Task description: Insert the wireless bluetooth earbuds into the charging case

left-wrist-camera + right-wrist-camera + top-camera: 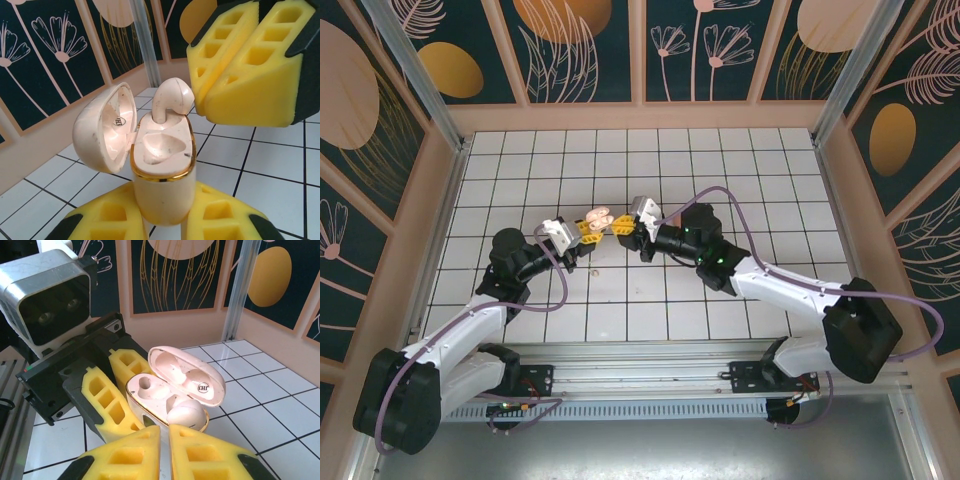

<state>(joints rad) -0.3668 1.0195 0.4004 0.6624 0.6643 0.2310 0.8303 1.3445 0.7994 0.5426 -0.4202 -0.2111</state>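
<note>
Your left claw (162,200) is clamped on the base of the open charging case (162,155), held above the tiles (280,165) with one cream earbud (172,97) seated stem-down in it, while your right claw (164,435) is pinched fully together on nothing, just beside that bud.

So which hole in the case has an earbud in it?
The hole beside the right hand holds a cream earbud; the other hole, nearer the left hand, is empty.

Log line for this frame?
left gripper: shut on charging case, lid open | right gripper: shut, beside earbud | earbud: partly seated, head sticking out | second socket: empty
</note>
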